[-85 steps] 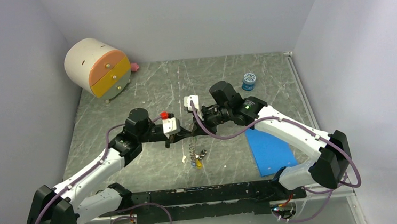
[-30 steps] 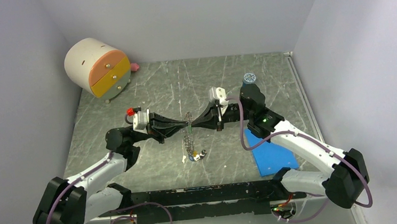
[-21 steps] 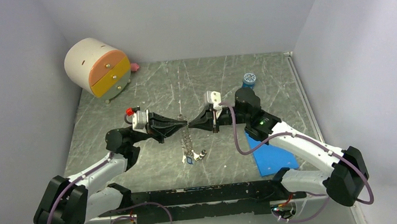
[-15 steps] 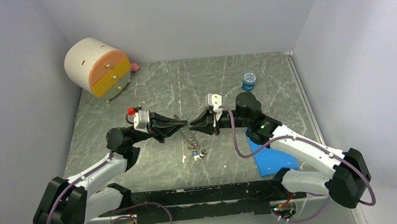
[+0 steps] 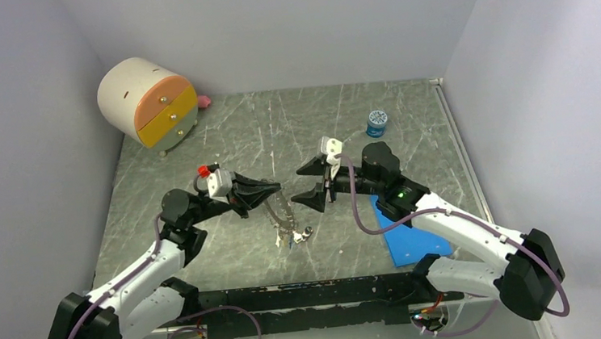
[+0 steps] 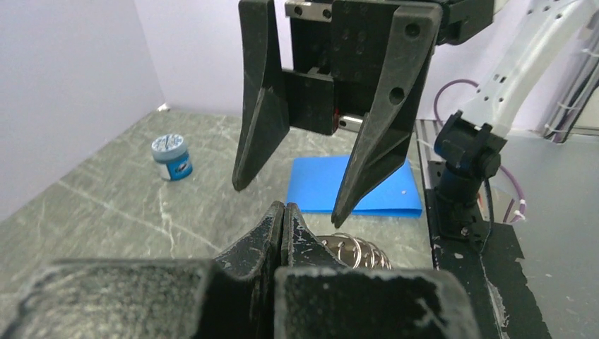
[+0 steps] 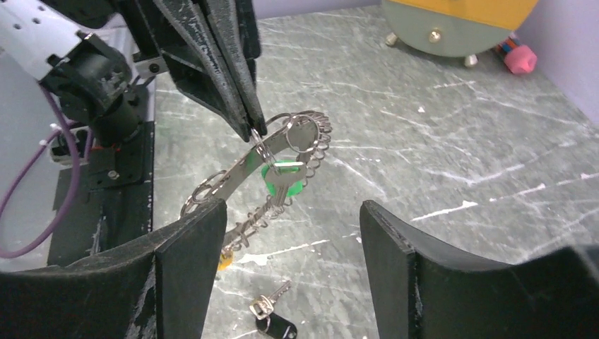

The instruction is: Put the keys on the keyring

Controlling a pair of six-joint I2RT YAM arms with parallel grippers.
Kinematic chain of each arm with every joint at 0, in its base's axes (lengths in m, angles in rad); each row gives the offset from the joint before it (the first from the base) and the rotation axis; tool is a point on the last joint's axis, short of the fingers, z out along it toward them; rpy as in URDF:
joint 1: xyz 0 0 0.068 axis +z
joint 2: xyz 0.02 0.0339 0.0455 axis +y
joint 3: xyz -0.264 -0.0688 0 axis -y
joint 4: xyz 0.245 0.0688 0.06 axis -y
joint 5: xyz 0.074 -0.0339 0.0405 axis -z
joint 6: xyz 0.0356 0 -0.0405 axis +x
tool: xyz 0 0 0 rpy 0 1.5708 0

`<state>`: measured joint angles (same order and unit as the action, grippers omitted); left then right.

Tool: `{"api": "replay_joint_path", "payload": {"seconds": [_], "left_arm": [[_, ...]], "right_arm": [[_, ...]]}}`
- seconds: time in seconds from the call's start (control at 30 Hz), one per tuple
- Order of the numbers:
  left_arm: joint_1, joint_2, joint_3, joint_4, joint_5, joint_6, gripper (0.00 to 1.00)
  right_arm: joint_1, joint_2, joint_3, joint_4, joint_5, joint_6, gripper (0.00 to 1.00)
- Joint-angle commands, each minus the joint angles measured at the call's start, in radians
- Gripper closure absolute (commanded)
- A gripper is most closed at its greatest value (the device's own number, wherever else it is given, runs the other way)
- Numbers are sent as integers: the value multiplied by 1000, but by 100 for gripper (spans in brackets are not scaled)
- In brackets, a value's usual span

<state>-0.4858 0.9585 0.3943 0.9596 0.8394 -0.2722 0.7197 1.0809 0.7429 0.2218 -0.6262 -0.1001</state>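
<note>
The keyring (image 5: 279,213), a thin silvery hoop with a coiled edge, hangs tilted from my left gripper (image 5: 283,193), which is shut on its upper rim. In the right wrist view the left gripper (image 7: 253,133) pinches the keyring (image 7: 311,134); a green key (image 7: 282,176) hangs on it and a yellow key (image 7: 223,260) lower down. A black-headed key (image 7: 277,323) lies loose on the table. My right gripper (image 5: 306,184) stands open just right of the ring, holding nothing. In the left wrist view the left gripper (image 6: 284,207) is shut, with ring coils (image 6: 353,248) behind it.
A round cream cabinet with orange and yellow drawers (image 5: 146,101) stands at the back left, a pink piece (image 5: 204,102) beside it. A small blue jar (image 5: 376,122) sits at the back right. A blue sheet (image 5: 411,229) lies under the right arm.
My right gripper has opened and let go of the ring. The ring now hangs from the left gripper alone, lower and tilted.
</note>
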Motion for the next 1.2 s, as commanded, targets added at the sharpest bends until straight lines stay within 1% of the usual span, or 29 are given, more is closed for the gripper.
{"api": "replay_joint_path", "payload": {"seconds": [0.0, 0.1, 0.17, 0.27, 0.37, 0.47, 0.57, 0.63, 0.77, 0.87, 0.93, 1.1, 1.17], "left_arm": [[2, -39, 9, -144, -88, 109, 98], [2, -33, 20, -194, -122, 135, 97], [2, -19, 29, -201, -140, 143, 97], [2, 25, 44, -179, -188, 137, 98], [1, 103, 79, -129, -229, 132, 97], [1, 202, 149, -106, -219, 146, 97], [2, 295, 213, -47, -205, 140, 97], [3, 338, 246, -29, -204, 141, 98], [3, 370, 274, -46, -217, 169, 97], [3, 390, 247, -46, -246, 192, 97], [3, 411, 200, -18, -291, 190, 97], [3, 491, 90, 140, -382, 167, 97], [3, 505, 49, 190, -408, 156, 97]], "right_arm": [[-29, -4, -27, 88, 42, 70, 26], [-47, -5, -54, 110, 76, 97, 21], [-56, -13, -79, 129, 115, 124, 16], [-78, -31, -111, 151, 159, 166, 6], [-102, -47, -138, 161, 187, 215, 1], [-122, -62, -155, 160, 195, 262, 1], [-129, -70, -170, 153, 220, 306, 1], [-131, -70, -182, 147, 247, 335, 1], [-140, -58, -200, 148, 283, 383, 1], [-147, -43, -207, 147, 306, 409, 1], [-152, -32, -208, 149, 319, 427, 1], [-160, -4, -191, 126, 325, 455, 1], [-161, 4, -182, 107, 350, 470, 1]]}}
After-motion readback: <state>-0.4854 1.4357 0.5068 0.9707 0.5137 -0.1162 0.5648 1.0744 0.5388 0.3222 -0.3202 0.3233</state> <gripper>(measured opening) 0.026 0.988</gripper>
